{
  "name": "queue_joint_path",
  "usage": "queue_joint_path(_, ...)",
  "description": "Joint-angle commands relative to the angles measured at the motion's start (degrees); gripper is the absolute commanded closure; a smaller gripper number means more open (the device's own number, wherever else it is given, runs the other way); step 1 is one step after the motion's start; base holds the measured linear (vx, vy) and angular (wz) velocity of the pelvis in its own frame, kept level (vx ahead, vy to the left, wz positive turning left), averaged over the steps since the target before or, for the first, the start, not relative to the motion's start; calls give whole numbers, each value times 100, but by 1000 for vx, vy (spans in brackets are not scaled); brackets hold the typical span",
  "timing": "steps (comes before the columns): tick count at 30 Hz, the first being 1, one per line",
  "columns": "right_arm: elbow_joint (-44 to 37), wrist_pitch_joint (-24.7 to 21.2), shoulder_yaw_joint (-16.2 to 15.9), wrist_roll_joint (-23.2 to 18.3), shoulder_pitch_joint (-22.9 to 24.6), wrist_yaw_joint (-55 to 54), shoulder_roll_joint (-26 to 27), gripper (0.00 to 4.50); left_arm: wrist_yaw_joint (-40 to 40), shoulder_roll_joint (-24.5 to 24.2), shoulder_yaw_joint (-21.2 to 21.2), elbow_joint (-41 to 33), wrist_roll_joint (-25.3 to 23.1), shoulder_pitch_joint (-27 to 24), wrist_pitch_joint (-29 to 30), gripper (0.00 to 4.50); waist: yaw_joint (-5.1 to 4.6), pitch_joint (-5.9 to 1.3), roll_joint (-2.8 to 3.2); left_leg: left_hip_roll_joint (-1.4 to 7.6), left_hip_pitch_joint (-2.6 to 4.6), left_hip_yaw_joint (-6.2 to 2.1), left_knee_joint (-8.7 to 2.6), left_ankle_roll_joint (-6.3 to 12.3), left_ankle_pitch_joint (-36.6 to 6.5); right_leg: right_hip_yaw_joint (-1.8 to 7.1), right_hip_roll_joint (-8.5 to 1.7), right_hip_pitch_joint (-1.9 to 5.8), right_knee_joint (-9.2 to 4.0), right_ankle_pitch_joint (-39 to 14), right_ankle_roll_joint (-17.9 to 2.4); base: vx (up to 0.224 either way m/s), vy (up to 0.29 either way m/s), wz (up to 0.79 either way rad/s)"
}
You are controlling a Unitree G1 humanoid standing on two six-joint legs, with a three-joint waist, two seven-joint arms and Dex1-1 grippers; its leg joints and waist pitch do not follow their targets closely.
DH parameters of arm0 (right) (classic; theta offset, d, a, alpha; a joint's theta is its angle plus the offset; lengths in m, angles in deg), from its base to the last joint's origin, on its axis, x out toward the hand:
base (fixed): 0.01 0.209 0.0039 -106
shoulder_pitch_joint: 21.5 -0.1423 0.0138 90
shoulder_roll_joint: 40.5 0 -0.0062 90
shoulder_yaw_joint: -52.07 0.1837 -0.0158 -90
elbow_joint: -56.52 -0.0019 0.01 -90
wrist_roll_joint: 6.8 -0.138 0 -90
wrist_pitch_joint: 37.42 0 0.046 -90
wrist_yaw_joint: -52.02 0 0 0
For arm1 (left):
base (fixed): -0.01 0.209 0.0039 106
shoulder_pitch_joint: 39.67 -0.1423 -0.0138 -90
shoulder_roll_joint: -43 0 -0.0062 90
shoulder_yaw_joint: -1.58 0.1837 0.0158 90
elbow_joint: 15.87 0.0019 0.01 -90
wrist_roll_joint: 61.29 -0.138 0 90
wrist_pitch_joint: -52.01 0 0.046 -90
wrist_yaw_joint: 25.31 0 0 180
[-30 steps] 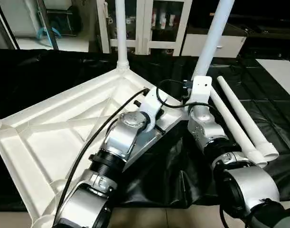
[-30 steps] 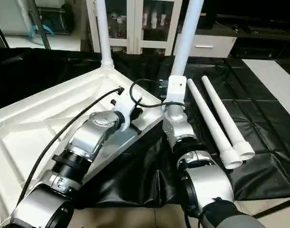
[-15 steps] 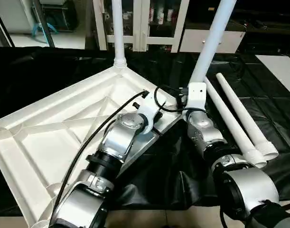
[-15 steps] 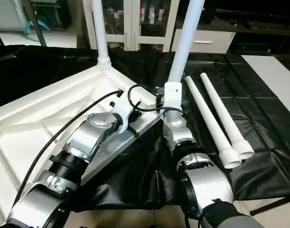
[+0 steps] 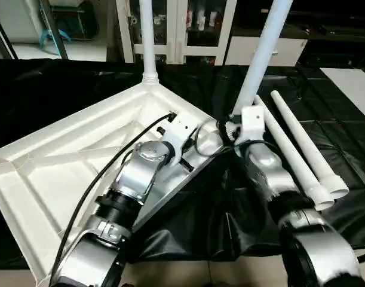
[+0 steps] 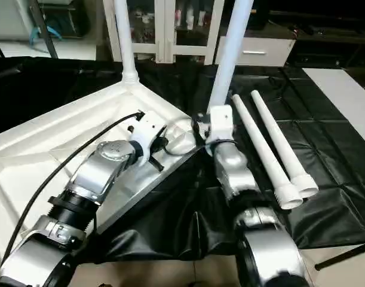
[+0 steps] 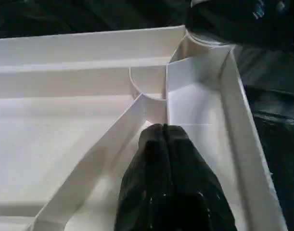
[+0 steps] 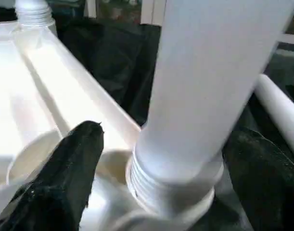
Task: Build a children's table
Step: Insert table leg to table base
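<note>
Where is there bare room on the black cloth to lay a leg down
Bare cloth lies beyond the table top, left of the far standing leg, and right of the two loose legs. It is crowded at the near corner socket, where the right gripper is at the second standing leg.

The white tabletop (image 5: 68,161) is lying upside down, its ribbed underside facing up. One white leg (image 5: 147,36) is standing upright in its far corner socket; a second leg (image 5: 263,54) is leaning in the neighbouring corner socket. Two loose legs (image 5: 301,149) are lying side by side just beside that corner, flared ends nearest the camera.
</note>
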Motion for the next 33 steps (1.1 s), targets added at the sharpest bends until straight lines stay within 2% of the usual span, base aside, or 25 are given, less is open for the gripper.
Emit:
queue_joint_path(1,-755,-323,52,-57,293,145,-206,38,292,52,-59,-225,267,-34,131,409,65,-382,-21,156,120,-32,-336,527,-641,155,-204,357,-227,-207,-1421,0,0,0)
queue_joint_path(3,-1654,-650,181,-188,742,258,-448,38,533,139,-113,-334,524,-51,288,404,141,-377,5,163,149,-29,-334,516,-566,169,-187,342,-214,-145,-1388,0,0,0)
queue_joint_path(4,-1840,-722,210,-218,832,288,-498,38,563,160,-128,-340,572,-52,301,383,137,-374,-18,157,138,-25,-338,511,-624,165,-179,336,-226,-211,-1372,0,0,0)
queue_joint_path(5,-1840,-722,210,-218,832,288,-498,38,563,160,-128,-340,572,-52,301,383,137,-374,-18,157,138,-25,-338,511,-624,165,-179,336,-226,-211,-1372,0,0,0)
queue_joint_path(6,-2402,-948,266,-313,1106,520,-737,38,623,230,-110,-221,631,-10,281,368,138,-368,18,153,133,-33,-347,475,-743,163,-185,333,-248,-411,-1340,0,0,0)
queue_joint_path(7,-2453,-969,267,-322,1131,549,-763,38,626,237,-109,-207,635,-5,277,368,160,-349,18,164,166,-23,-350,437,-909,171,-179,321,-302,-589,-1252,0,0,0)
queue_joint_path(8,-2678,-1080,269,-354,1236,667,-864,38,641,258,-96,-141,643,17,251,368,137,-345,24,150,133,-42,-366,398,-993,170,-173,340,-301,-725,-1216,0,0,0)
queue_joint_path(9,-2925,-1324,263,-467,1338,885,-1008,38,683,309,-109,-59,694,47,253,340,141,-345,70,158,149,-49,-371,337,-1106,169,-187,317,-325,-879,-1179,0,0,0)
queue_joint_path(10,-3250,-1628,194,-647,1472,1324,-1276,38,729,397,-138,66,765,102,259,340,124,-339,87,139,145,-47,-371,326,-1156,166,-167,325,-344,-924,-1143,0,0,0)
queue_joint_path(11,-3250,-1628,194,-647,1472,1324,-1276,38,729,397,-138,66,765,102,259,330,124,-346,48,136,142,-50,-365,332,-1174,163,-160,356,-349,-917,-1109,0,0,0)
queue_joint_path(12,-3610,-2008,148,-884,1609,1760,-1553,38,762,475,-147,209,817,165,249,328,135,-349,68,154,154,-57,-362,359,-1130,176,-174,328,-340,-820,-1171,0,0,0)
queue_joint_path(13,-4043,-2417,87,-1083,1778,2164,-1843,38,781,520,-122,332,846,222,228,314,161,-364,39,139,135,-60,-339,444,-1029,176,-171,387,-329,-703,-1161,0,0,0)
queue_joint_path(14,-4350,-2644,28,-1181,1919,2503,-2128,38,765,551,-79,476,822,285,179,297,158,-354,73,147,106,-70,-340,531,-929,180,-184,388,-322,-592,-1222,0,0,0)
queue_joint_path(15,-4350,-2644,28,-1181,1919,2503,-2128,38,765,551,-79,476,822,285,179,297,168,-357,63,147,99,-69,-333,558,-891,178,-185,403,-322,-568,-1215,0,0,0)
queue_joint_path(16,-4517,-2810,0,-1250,2003,2714,-2329,38,760,581,-58,593,810,335,144,286,166,-361,82,151,91,-78,-328,611,-816,174,-205,393,-306,-531,-1291,0,0,0)
queue_joint_path(17,-4628,-2876,-31,-1273,2090,2955,-2561,38,663,655,-100,778,806,418,114,286,159,-359,77,139,75,-74,-319,623,-826,170,-202,405,-322,-578,-1285,0,0,0)
queue_joint_path(18,-4748,-3031,-27,-1301,2195,3159,-2820,38,514,722,-97,1069,721,541,18,278,175,-360,65,155,116,-69,-302,642,-909,176,-214,387,-341,-711,-1308,0,0,0)
queue_joint_path(20,-4720,-3069,-19,-1246,2221,3212,-2927,38,387,755,-79,1285,635,632,-54,259,164,-346,70,137,66,-77,-300,675,-931,162,-218,393,-369,-977,-1277,0,0,0)
queue_joint_path(21,-4719,-3090,-20,-1218,2232,3231,-2974,38,322,778,-92,1391,627,679,-71,249,167,-355,70,138,88,-77,-294,652,-955,157,-215,380,-382,-1091,-1253,0,0,0)
queue_joint_path(23,-4772,-3244,24,-1251,2227,3232,-3044,38,241,857,-117,1669,634,793,-87,249,156,-355,68,136,77,-82,-294,646,-940,153,-216,381,-380,-1121,-1249,0,0,0)
queue_joint_path(25,-4902,-3490,32,-1350,2232,3312,-3120,38,162,903,-67,1987,577,890,-187,249,165,-367,72,136,93,-83,-281,692,-868,150,-203,374,-374,-1023,-1287,0,0,0)
queue_joint_path(29,-5011,-3600,-25,-1389,2263,3477,-3213,38,-29,906,18,2327,426,962,-326,249,193,-379,83,153,89,-94,-268,791,-720,149,-213,392,-338,-729,-1367,0,0,0)
queue_joint_path(32,-5127,-3679,-74,-1432,2300,3597,-3302,38,-246,904,62,2716,291,1066,-495,249,226,-377,75,155,104,-90,-264,802,-753,151,-227,396,-340,-788,-1367,0,0,0)
queue_joint_path(33,-5151,-3696,-81,-1438,2305,3622,-3315,38,-309,906,58,2815,265,1095,-543,249,234,-371,89,149,100,-92,-267,801,-766,150,-227,390,-352,-837,-1353,0,0,0)
